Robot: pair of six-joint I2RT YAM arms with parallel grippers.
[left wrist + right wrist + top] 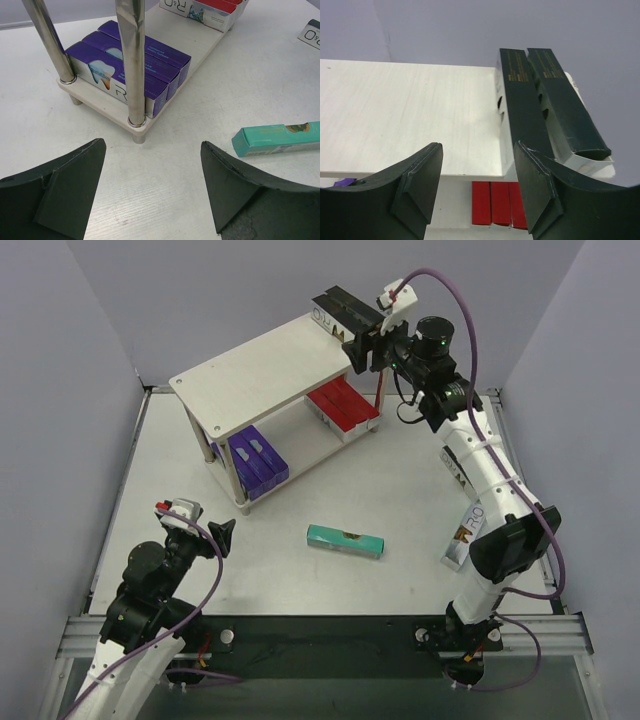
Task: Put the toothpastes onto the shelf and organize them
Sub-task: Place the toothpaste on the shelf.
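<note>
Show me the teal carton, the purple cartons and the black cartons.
teal carton (345,540), top view, top face
purple cartons (160,62), left wrist view, top faces
black cartons (522,100), right wrist view, long faces

The right gripper (477,147) is hovering, jaws wide apart, before the pale top board of the shelf (410,115). Two black toothpastes (526,110) are lying side by side at its right end, perhaps overhanging it, while red toothpastes (497,202) are showing on the tier below.

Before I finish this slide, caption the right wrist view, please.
Open right gripper facing two black cartons at the edge of the shelf, red cartons below.
</note>
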